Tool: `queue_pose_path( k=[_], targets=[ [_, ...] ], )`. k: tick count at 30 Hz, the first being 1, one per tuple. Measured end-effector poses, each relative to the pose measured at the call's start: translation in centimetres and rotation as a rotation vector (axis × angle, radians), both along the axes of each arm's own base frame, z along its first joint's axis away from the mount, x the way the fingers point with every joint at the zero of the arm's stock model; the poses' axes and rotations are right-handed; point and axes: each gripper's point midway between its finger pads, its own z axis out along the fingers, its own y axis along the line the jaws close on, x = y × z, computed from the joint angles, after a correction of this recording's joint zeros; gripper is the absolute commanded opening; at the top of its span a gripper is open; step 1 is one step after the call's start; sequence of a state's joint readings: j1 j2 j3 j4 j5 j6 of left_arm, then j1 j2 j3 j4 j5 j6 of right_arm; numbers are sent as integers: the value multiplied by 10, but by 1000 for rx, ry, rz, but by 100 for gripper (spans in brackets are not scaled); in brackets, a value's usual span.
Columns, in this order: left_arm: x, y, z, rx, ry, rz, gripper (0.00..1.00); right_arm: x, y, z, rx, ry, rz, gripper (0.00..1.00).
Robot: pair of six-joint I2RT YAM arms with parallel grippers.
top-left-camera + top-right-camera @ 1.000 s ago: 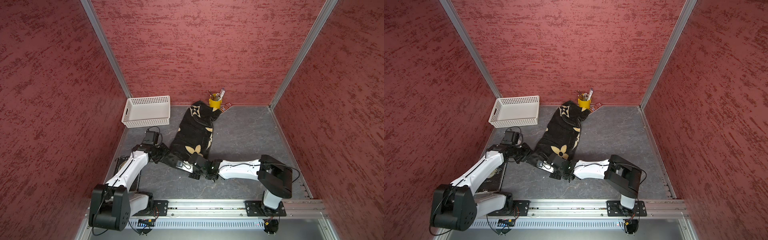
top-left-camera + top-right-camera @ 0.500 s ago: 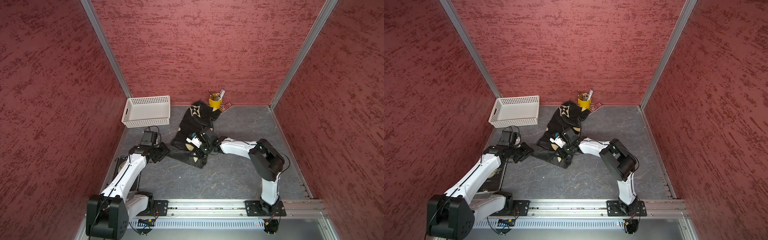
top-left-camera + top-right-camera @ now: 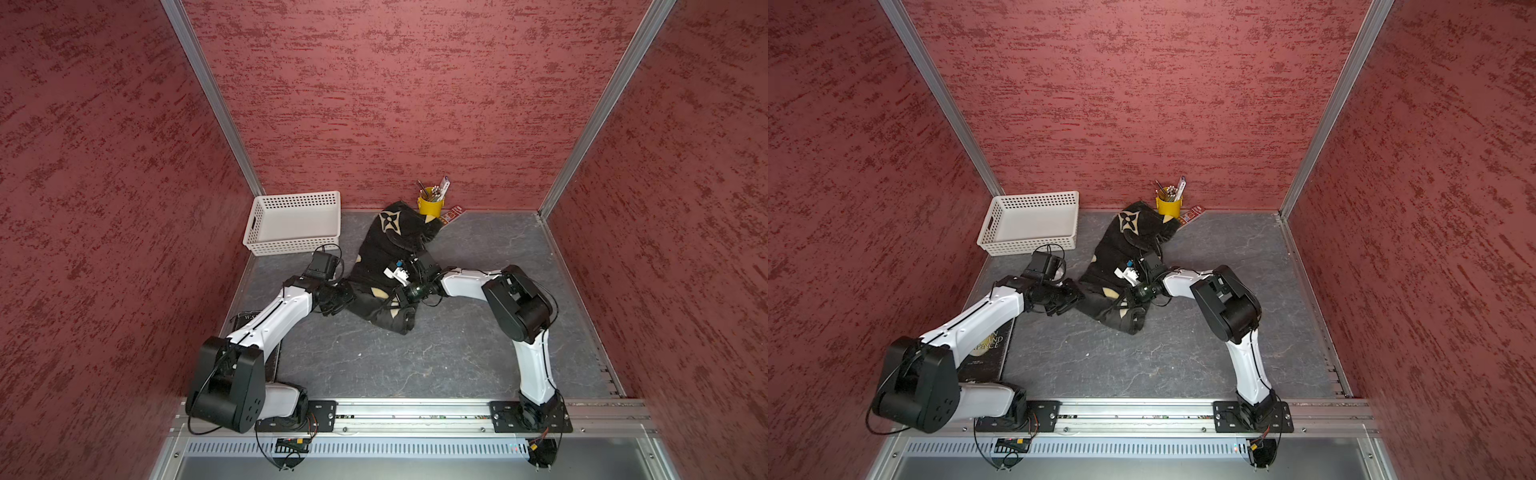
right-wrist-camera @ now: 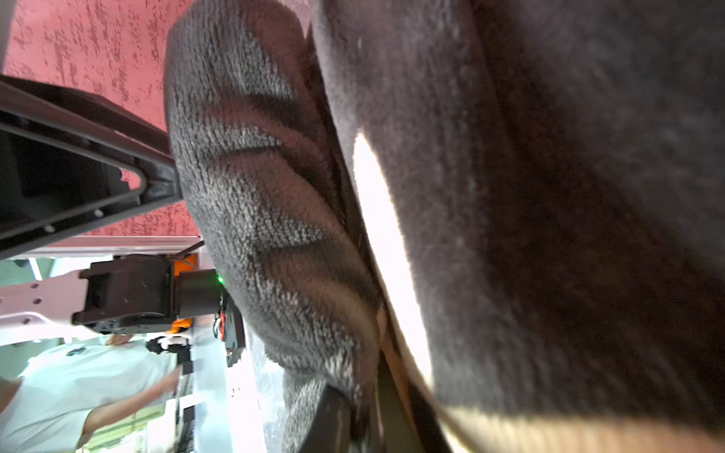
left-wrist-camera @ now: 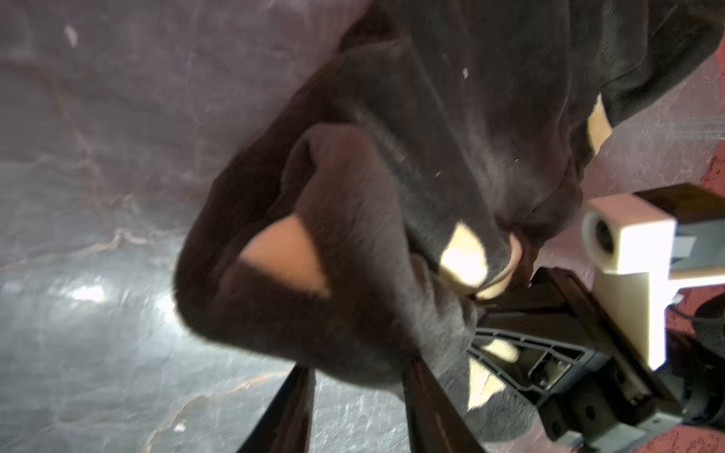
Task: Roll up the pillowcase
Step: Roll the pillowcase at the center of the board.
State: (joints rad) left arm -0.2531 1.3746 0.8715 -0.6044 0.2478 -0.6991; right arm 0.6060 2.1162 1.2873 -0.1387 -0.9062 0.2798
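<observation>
Pillowcase (image 3: 374, 253): it lies on the grey surface (image 3: 478, 332), in the middle and toward the back wall. The far end is flat. The near end is bunched in a thick hump between the two arms, not a clean roll.
Right claw (image 3: 395, 301): closed on the pillowcase at the near hump.
Left claw (image 5: 357, 364): jaws apart, with a thick fold of the cloth at their tips; they do not seem to pinch it.
Around: white basket (image 3: 291, 246) beside the far left edge, and a yellow cup (image 3: 430, 208) of pens just beside the far corner.
Risk: with only one firm grip, the plush fold can slump open and the roll becomes crooked. A strong pull can drag the far end and tip the cup.
Hidden: the right claw's tips are buried in cloth. Both wrist views are blurred. I cannot tell if the cloth touches the cup.
</observation>
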Motion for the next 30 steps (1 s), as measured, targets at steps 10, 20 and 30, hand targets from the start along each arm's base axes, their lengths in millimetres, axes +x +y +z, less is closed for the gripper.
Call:
queue_pose_path(
  k=[10, 20, 30],
  targets=[
    [11, 3, -34, 57, 105, 40, 43, 7, -12, 12, -101, -94, -41, 62],
    [14, 2, -34, 52, 115, 57, 43, -13, 5, 109, -231, -885, 8, 98],
    [15, 4, -34, 39, 120, 66, 43, -40, 45, 28, -498, -1300, 297, 95]
  ],
)
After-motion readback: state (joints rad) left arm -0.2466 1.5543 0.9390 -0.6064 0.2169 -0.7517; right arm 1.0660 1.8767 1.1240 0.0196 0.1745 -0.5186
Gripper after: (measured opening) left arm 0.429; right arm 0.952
